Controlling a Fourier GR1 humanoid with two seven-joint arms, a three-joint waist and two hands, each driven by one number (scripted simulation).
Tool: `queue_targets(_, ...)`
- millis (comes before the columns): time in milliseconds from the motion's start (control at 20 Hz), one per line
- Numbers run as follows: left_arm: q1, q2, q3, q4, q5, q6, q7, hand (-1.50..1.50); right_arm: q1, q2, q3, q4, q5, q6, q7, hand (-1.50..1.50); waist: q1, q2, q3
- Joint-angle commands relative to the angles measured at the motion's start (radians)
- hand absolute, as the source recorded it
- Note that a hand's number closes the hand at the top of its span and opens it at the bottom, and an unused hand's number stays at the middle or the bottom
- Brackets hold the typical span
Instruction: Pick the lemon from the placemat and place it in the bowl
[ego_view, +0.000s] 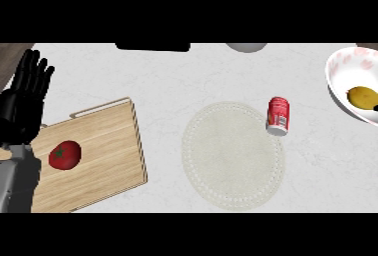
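At the far left edge the robot's black left hand rests with its fingers straight and pointing up, slightly spread, holding nothing. Just to its right lies a light wooden cutting board with a thin handle bar along its upper edge; a round red tomato with a green stem mark sits on the board's left part. In the middle of the pale marbled counter lies an oval cream woven placemat, its long axis running up and down the view. A red soda can lies on its side at the placemat's upper right rim, long axis nearly vertical in the view, silver end down; white marks on its side are unreadable. At the right edge a white bowl with pink flower patterning is cut off by the frame. The yellow lemon lies inside it, roughly oval, its direction hard to judge, well apart from the left hand's fingers. A small dark tip touches the frame edge by the lemon; what it is cannot be told.
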Motion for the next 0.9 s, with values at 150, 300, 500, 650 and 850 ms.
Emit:
queue_targets(150,-0.001,-0.033,-0.025,-0.012,-0.019,0.031,0.016,0.00,0.000,-0.067,-0.164,0.038,-0.147,-0.079,0.014,-1.50,0.003,0.006,0.002)
queue_targets(300,-0.002,-0.016,-0.013,-0.011,-0.007,0.011,0.006,0.00,0.018,-0.160,-0.201,0.056,-0.180,-0.028,0.040,-1.50,0.002,0.010,0.003)
queue_targets(500,-0.022,-0.002,0.003,-0.001,-0.002,0.010,0.001,0.00,0.065,-0.225,-0.258,0.082,-0.236,0.031,0.045,-1.50,-0.006,0.012,0.005)
queue_targets(650,0.018,-0.009,0.003,0.010,-0.003,0.001,-0.025,0.00,0.083,-0.248,-0.291,0.087,-0.268,0.056,0.044,-1.50,0.005,0.016,0.006)
queue_targets(850,0.010,-0.003,0.004,-0.014,0.009,-0.005,-0.001,0.00,0.137,-0.297,-0.317,0.091,-0.293,0.124,0.018,-1.50,-0.001,0.017,0.011)
